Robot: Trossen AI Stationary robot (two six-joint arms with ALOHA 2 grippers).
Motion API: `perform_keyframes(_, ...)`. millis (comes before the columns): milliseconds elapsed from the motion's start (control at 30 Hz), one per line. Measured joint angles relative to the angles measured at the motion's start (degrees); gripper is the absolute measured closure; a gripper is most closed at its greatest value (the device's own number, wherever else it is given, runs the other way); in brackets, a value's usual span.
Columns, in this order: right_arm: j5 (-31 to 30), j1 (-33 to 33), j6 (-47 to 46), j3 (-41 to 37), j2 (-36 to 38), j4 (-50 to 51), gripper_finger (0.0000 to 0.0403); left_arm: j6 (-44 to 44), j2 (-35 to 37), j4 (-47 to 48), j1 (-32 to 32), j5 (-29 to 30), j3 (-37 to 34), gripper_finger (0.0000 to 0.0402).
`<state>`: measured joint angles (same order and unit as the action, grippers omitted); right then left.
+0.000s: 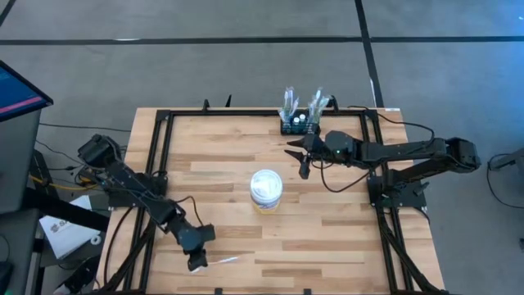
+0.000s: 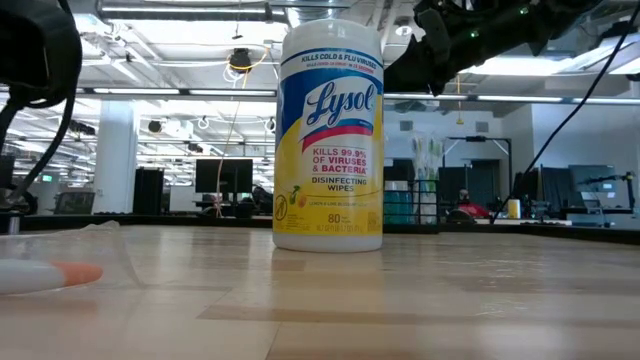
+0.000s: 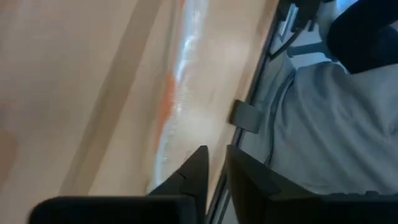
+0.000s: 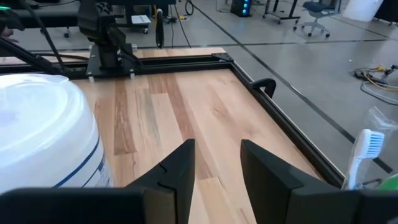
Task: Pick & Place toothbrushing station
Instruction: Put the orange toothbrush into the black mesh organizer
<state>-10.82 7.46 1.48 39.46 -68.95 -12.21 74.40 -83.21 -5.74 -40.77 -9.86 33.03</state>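
At the table's far edge (image 1: 246, 123), against the black frame, stands the toothbrushing station (image 1: 298, 124), a small black rack holding upright wrapped toothbrushes (image 1: 288, 102). Just beside it hovers the right pincer (image 1: 304, 158), fingers parted and empty; it is holding still, and next it would need to turn toward the rack and close on its wall. Mid-table stands a white wipes tub (image 1: 266, 189). Near the front edge, the left pincer (image 1: 196, 260) moves, nearly closed, over a wrapped toothbrush (image 1: 227, 260).

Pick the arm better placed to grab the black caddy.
Right. Its open end effector hangs just beside the small black slotted toothbrush caddy at the far edge; the left end effector sits at the opposite near corner.
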Motion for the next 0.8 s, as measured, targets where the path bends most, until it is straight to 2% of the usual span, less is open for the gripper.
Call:
perform_keyframes(200, 0.01, 0.0, -0.01, 0.0, 0.0, 0.27, 0.0284, 1.44, -0.17, 0.64, -0.98, 0.16, 0.4, 0.0287)
perform_keyframes(333, 0.01, 0.0, -0.01, 0.0, 0.0, 0.24, 0.0284, 2.4, -0.17, 1.39, -0.98, -0.05, 0.4, 0.0265)
perform_keyframes(500, 0.01, 0.0, -0.01, 0.0, -0.02, 0.24, 0.0284, 3.46, -0.17, 1.93, -1.52, -0.26, 0.4, 0.0262)
perform_keyframes(800, 0.01, 0.0, -0.01, 0.0, -0.02, 0.29, 0.0284, 6.49, -3.08, 4.35, -3.02, -4.78, 0.4, 0.0274)
